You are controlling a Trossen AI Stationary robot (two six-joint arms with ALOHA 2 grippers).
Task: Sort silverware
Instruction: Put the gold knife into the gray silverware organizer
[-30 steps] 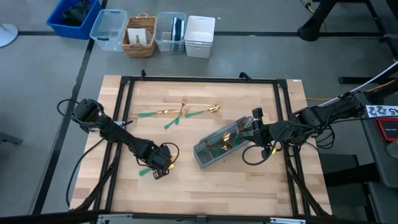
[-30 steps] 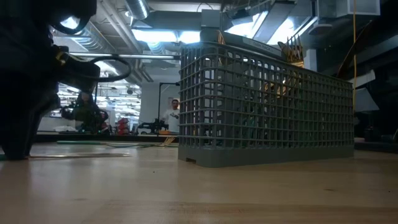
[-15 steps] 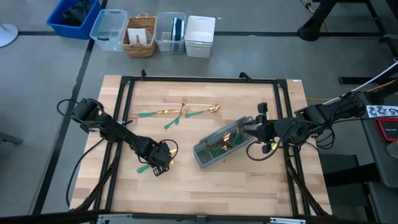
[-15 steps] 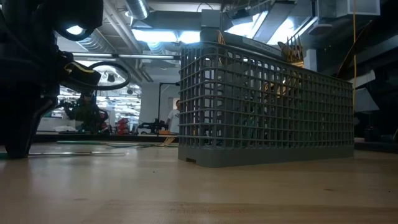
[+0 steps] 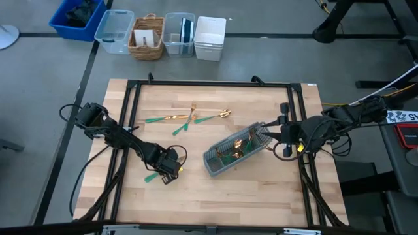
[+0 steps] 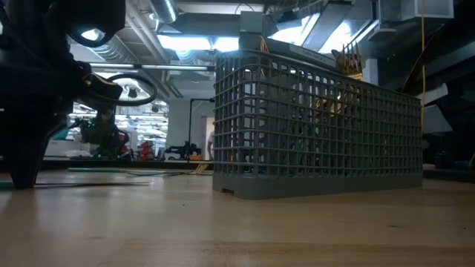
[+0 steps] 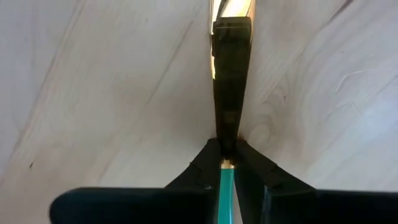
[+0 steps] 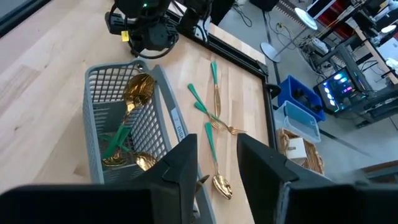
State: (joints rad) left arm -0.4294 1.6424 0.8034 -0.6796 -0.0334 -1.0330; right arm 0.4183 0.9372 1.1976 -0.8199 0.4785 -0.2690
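Note:
A piece of silverware with a teal handle (image 5: 151, 176) and a long gold blade (image 7: 231, 74) lies flat on the wooden table at the near left. My left gripper (image 5: 168, 170) (image 7: 227, 155) points down and is shut on it. The grey caddy (image 5: 232, 151) (image 6: 319, 126) stands right of centre, with gold spoons and teal handles inside it (image 8: 138, 90). A few more forks and spoons (image 5: 189, 117) (image 8: 214, 118) lie crossed on the table's far half. My right gripper (image 5: 284, 127) (image 8: 217, 168) hangs open above the caddy's right end, with nothing between its fingers. My left gripper pinches the piece between its two fingers where the teal handle meets the gold metal (image 7: 226, 163). The fingers (image 7: 208, 163) come from above, pointing down, and lie across it. The piece lies flat on the table, its handle end sticking out toward the near left.
A black frame rail (image 5: 130, 111) runs round the tabletop. Beyond the far edge stand a blue bin (image 5: 77, 18), a clear tub (image 5: 114, 29), a wicker basket (image 5: 147, 38) and a white bin (image 5: 210, 38). Bare wood (image 5: 228, 196) lies near the front edge.
My right gripper has drawn back from the caddy toward the table's right edge and risen a little, still open. My left gripper has stayed down at the teal-handled piece, which still lies on the table.

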